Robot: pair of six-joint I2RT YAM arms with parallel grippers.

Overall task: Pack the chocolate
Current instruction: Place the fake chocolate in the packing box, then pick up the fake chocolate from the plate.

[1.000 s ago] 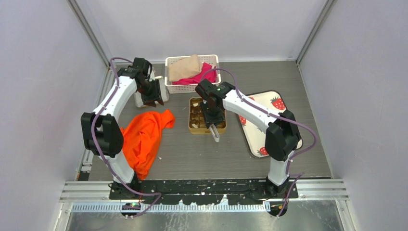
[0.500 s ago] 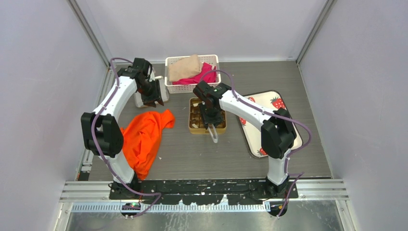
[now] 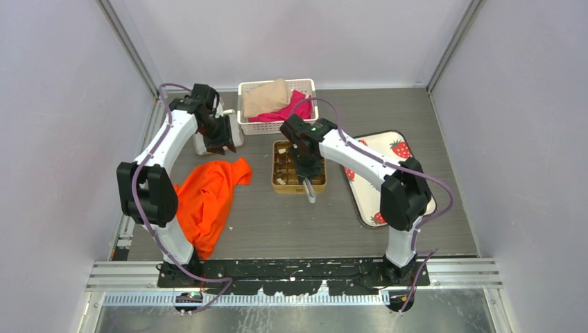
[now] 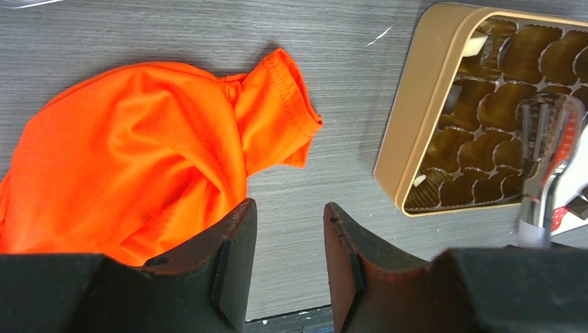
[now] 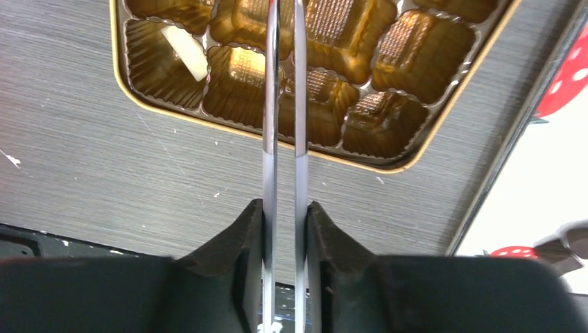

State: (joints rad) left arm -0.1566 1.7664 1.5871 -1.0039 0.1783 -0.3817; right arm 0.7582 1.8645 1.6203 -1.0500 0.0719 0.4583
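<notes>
We log: right gripper (image 3: 306, 177) above gold tin (image 3: 283, 188), metal tongs (image 3: 310, 193) jutting from it past the near rim | left gripper (image 3: 220, 144) beside white basket (image 3: 256, 127) | orange cloth (image 3: 208, 198) left of tin | strawberry tray (image 3: 383, 142) on its right

- No word, number, brand mark or sign is showing clearly enough to be read in any view.
- The gold square metal tin with brown moulded compartments (image 4: 416, 111) is showing a plain rim, with no lettering on it.
- The white rectangular tray (image 3: 385, 142) is carrying only red strawberry pictures, no letters.
</notes>
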